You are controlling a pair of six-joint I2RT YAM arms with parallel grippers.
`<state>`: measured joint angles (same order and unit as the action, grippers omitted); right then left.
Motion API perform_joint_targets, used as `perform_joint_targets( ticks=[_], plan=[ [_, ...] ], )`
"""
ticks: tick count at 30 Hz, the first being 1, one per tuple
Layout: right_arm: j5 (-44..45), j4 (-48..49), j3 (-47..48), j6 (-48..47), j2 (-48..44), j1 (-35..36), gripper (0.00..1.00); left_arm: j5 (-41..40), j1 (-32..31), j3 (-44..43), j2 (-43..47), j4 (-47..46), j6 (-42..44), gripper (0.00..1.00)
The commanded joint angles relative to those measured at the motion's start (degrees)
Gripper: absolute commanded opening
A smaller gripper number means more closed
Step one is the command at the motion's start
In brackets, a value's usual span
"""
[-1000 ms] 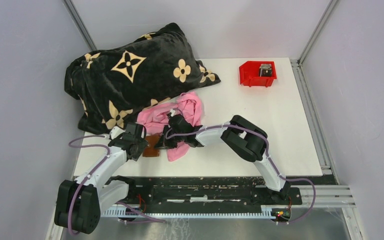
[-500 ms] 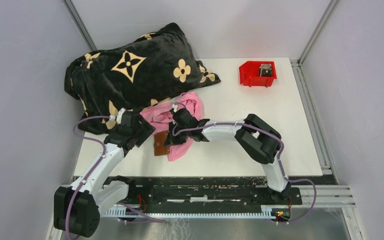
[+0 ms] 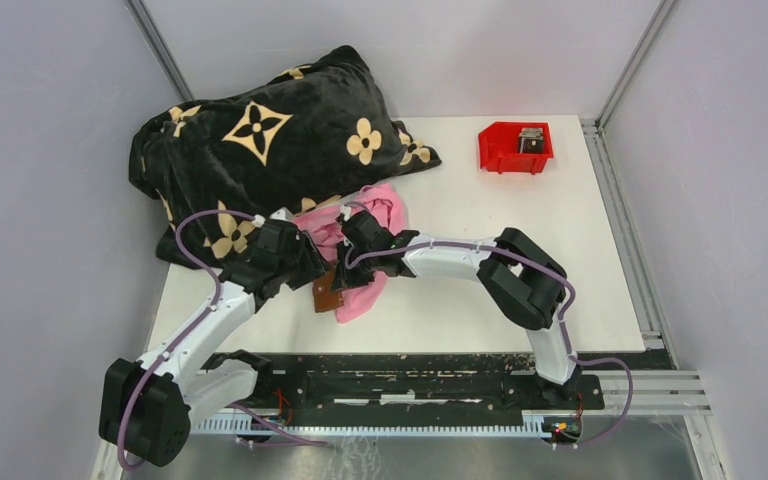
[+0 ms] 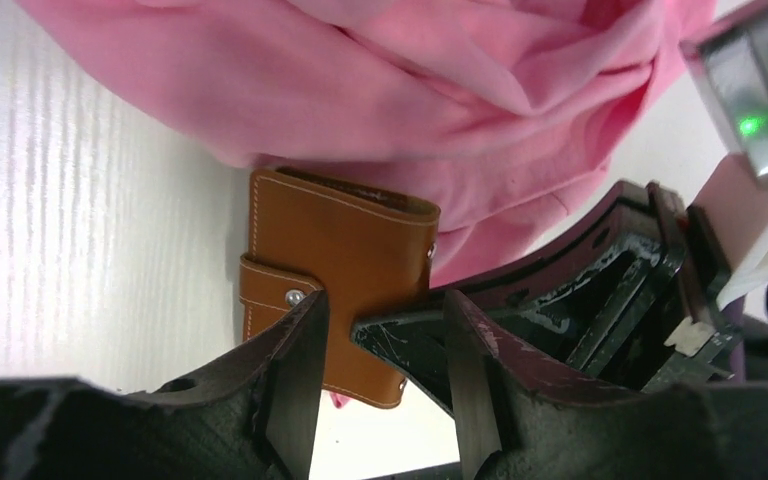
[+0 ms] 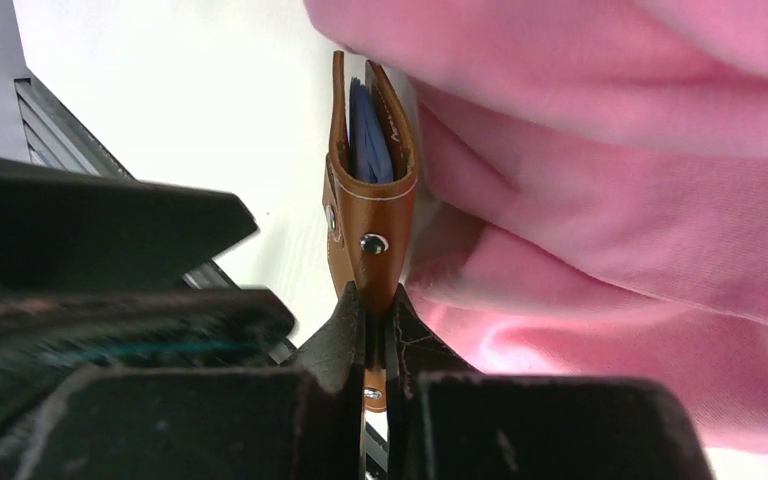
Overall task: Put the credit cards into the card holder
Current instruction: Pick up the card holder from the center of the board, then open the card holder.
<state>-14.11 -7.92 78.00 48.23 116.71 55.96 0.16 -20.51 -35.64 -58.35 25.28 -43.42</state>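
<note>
One card holder (image 5: 370,215): brown leather, pale stitching, strap tab with a metal snap stud, folded shut. Bluish leaves show at its open end; cards or pockets, cannot tell. It sits at the near left edge of one pink cloth (image 3: 368,225), seen edge-on from the right wrist.

Right gripper (image 5: 368,300): jaws clamped on the holder's edge opposite the strap. Left gripper (image 4: 382,330): jaws apart, just beside the holder, one of the right gripper's fingers between them.

Credit cards (image 3: 531,139): small grey and dark pile in one red bin (image 3: 500,155), far right on the white surface (image 3: 480,250); number not resolvable.

One black blanket (image 3: 260,150) with tan flower motifs, far left.
</note>
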Motion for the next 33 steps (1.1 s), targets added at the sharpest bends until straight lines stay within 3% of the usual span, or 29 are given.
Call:
perform_joint_targets(
  ticks=[1,11,33],
  plan=[
    [1.02,-2.24,4.19,-1.45,-3.5,-0.25,0.01,1.42,-2.11,-1.98,0.57,0.72,4.59,0.53],
    [0.45,-4.03,4.57,-1.99,-4.02,-0.64,0.01,-2.92,-3.69,-1.11,0.29,5.01,5.33,0.53],
    [-4.23,-4.75,6.11,-2.15,-3.68,-0.77,0.01,-5.73,-6.25,-1.52,-9.39,2.5,4.94,0.58]
  ],
)
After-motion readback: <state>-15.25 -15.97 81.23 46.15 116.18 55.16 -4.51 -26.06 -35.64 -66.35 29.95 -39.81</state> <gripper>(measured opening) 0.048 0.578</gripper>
